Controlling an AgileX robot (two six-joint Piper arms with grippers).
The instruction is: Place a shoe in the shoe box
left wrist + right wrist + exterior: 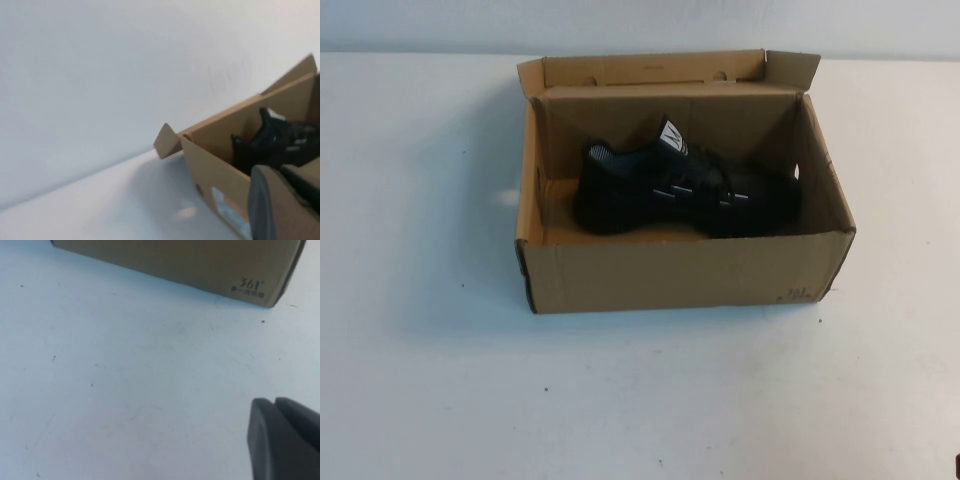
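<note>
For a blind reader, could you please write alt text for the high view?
A black shoe lies inside an open brown shoe box on a white table, lid flap folded back. Neither the left gripper nor the right gripper appears here.

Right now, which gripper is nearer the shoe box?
The left gripper, shut, sits well away from the shoe box, looking in at the shoe. The right gripper, shut, hangs over bare table, farther back.
</note>
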